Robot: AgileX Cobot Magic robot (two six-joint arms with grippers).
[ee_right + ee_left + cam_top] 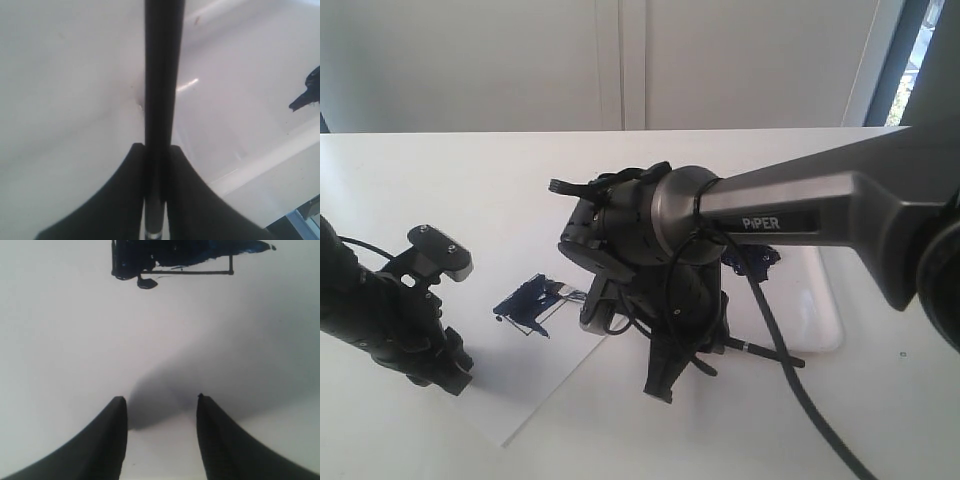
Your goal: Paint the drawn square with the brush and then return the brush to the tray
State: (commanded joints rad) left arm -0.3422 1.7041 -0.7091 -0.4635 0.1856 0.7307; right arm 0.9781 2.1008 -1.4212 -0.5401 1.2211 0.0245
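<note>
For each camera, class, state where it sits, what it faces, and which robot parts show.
Exterior: above the table, looking down; left arm, right arm show.
Left wrist: behind open left fingers, facing the drawn square.
Right wrist: behind right fingers shut on the brush, facing the tray.
Shared: exterior and left wrist both show the drawn square.
</note>
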